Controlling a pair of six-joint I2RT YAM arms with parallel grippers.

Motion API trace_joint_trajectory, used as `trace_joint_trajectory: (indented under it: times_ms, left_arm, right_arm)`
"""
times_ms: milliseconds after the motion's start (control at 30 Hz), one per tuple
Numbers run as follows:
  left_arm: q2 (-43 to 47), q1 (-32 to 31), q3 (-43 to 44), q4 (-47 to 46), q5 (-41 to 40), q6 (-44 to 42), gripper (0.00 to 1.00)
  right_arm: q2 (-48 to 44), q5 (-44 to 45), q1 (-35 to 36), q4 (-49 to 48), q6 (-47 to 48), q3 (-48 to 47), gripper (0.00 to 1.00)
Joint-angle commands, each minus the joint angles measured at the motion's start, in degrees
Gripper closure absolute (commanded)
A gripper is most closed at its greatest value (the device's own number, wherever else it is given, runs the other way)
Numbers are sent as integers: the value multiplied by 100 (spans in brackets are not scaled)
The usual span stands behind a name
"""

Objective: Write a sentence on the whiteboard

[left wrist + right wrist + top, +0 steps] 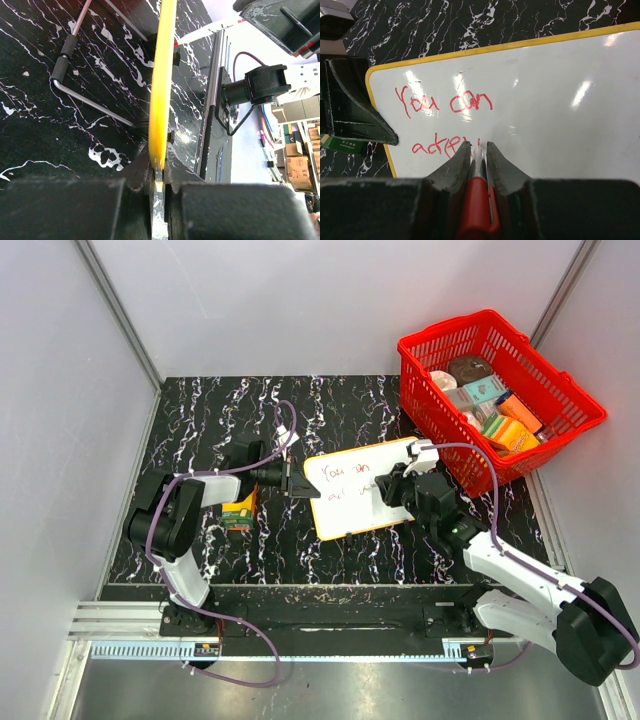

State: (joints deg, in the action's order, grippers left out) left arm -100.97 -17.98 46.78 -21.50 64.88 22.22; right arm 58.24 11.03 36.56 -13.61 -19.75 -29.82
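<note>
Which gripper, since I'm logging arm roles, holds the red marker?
The right gripper: the red marker sits between its fingers over the whiteboard, while the left gripper clamps the board's yellow edge.

Light: bright, even, from overhead; top view sharp throughout.
Glare: white streaks on the whiteboard (560,115), across the upper half of the right wrist view; sheen on the marble tabletop (185,135).
Overexposure: upper right of the left wrist view, washed white.
Shadows: soft, short, top view.
Out of focus: right gripper (478,146), red marker (476,210), left gripper (159,172), at the bottom edges.
</note>
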Motion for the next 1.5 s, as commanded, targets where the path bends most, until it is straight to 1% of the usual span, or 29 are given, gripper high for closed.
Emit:
trace_joint_trajectory:
  times_ms: [0,567,933,1467]
  left_arm:
    - [174,-109,112,119,-11,-218,100]
    - [174,-109,103,119,-19,-227,100]
    - [183,-109,103,146,-11,-244,100]
    - [192,-109,103,155,-2,-262,100]
  right_arm:
    - [56,-48,-35,-116,32,29,100]
    - [-76,532,-34,200,76,-76,100]
    - [-137,901,-43,122,-20,-111,100]
    - [65,471,-34,-222,-91,-217,100]
